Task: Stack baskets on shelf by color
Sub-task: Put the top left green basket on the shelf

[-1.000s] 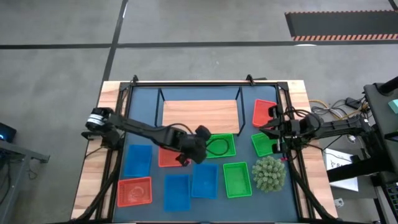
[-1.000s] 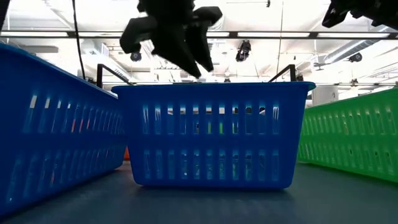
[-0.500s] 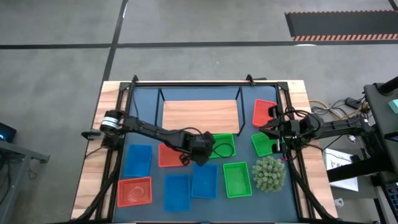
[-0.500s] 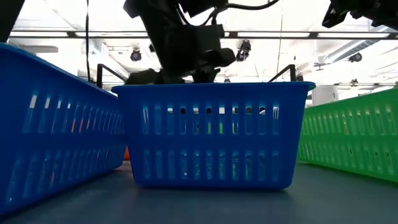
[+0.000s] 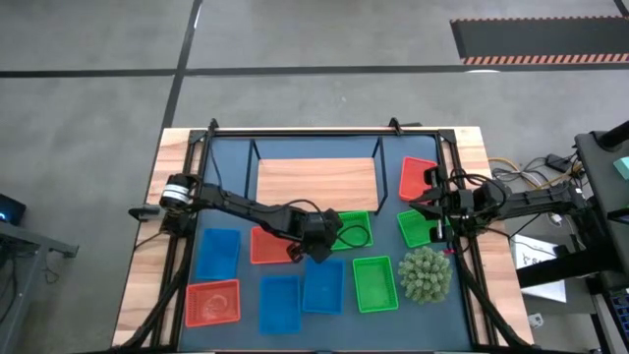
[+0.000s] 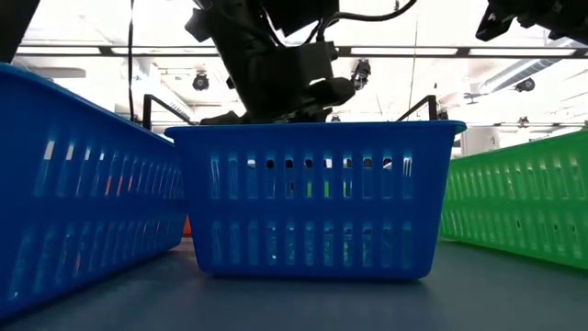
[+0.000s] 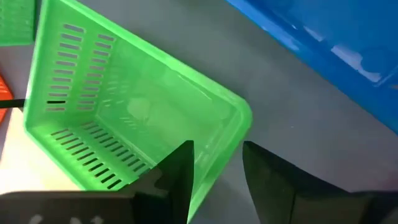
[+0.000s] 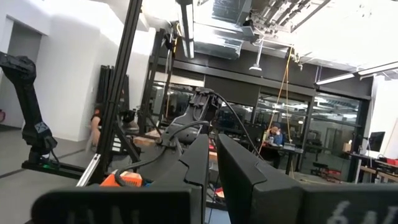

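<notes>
In the high view several baskets lie on the dark-blue mat: blue ones (image 5: 218, 253) (image 5: 322, 285), red ones (image 5: 267, 246) (image 5: 418, 177), green ones (image 5: 374, 282) (image 5: 415, 228). The light-wood shelf (image 5: 316, 184) stands at the far side. My left gripper (image 5: 322, 244) is open and low at the left end of a green basket (image 5: 352, 229). In the left wrist view its fingers straddle that green basket's (image 7: 137, 112) end wall, one inside, one outside. My right gripper (image 5: 429, 205) (image 8: 212, 140) is shut and raised over the right-hand baskets. My left gripper comes down from above with one finger (image 7: 180, 171) inside the green basket and the other (image 7: 267, 177) outside, at the end wall near a corner (image 7: 217, 165). I cannot tell whether the fingers touch the wall. The basket rests flat on the mat.
A round spiky green plant ball (image 5: 425, 273) sits at the mat's right near side. A black cable loop hangs over the green basket. In the low view a blue basket (image 6: 312, 198) fills the foreground, and the left arm (image 6: 276, 74) stands behind it.
My left gripper has moved slightly toward the table's right and come down, from above the red basket's edge to the green basket's left end. In the low view it has sunk behind the blue basket's rim. The baskets have stayed where they were.
</notes>
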Robot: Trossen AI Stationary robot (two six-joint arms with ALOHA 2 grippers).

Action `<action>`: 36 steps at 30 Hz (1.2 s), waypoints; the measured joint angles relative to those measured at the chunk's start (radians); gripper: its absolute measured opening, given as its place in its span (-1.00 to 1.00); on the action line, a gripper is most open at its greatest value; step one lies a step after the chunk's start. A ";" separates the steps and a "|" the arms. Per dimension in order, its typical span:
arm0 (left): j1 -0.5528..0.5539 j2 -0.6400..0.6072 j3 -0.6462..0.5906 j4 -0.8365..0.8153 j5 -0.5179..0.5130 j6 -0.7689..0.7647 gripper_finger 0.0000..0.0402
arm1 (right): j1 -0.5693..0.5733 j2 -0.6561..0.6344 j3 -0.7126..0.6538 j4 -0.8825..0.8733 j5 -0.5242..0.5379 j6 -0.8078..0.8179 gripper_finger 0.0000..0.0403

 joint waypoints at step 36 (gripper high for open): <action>-0.065 -0.290 0.025 -0.220 -0.384 -0.801 -0.99 | 0.000 -0.001 0.000 -0.025 0.008 0.008 -0.87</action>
